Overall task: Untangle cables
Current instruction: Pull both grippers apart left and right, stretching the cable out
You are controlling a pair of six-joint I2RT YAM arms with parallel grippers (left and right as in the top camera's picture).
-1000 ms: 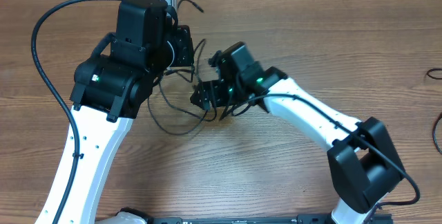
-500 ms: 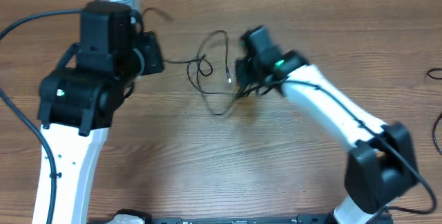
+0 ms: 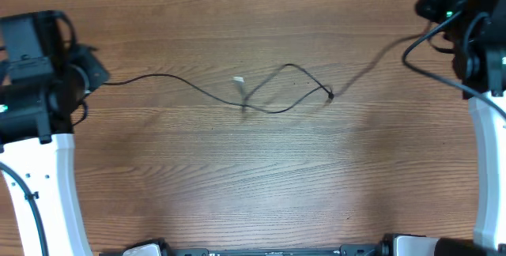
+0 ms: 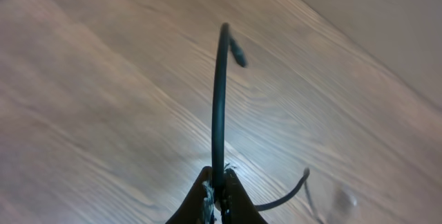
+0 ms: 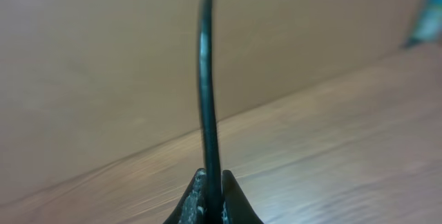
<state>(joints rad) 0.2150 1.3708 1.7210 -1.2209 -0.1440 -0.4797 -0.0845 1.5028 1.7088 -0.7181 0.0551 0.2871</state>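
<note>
The thin black cables (image 3: 273,111) stretch in a long wavy line across the middle of the wooden table, with one loose loop (image 3: 288,68) and a white plug tip (image 3: 238,82) near the centre. One strand (image 3: 154,77) runs left to my left gripper (image 3: 95,71), which is shut on it; in the left wrist view the cord (image 4: 218,106) rises from the closed left gripper (image 4: 217,186). My right gripper (image 3: 424,3) is at the far right back. In the right wrist view the right gripper (image 5: 211,182) is shut on a black cord (image 5: 206,79). A faint blurred streak (image 3: 368,66) leads from the cables toward it.
A thicker black arm wire (image 3: 407,49) hangs beside the right arm (image 3: 484,129). The left arm (image 3: 35,153) stands along the left edge. A pale wall or board (image 5: 103,58) rises behind the table's far edge.
Both arms have swung out from the middle to opposite sides of the table. The tangle has been drawn out into a long line. The right gripper has shut on a cord.
</note>
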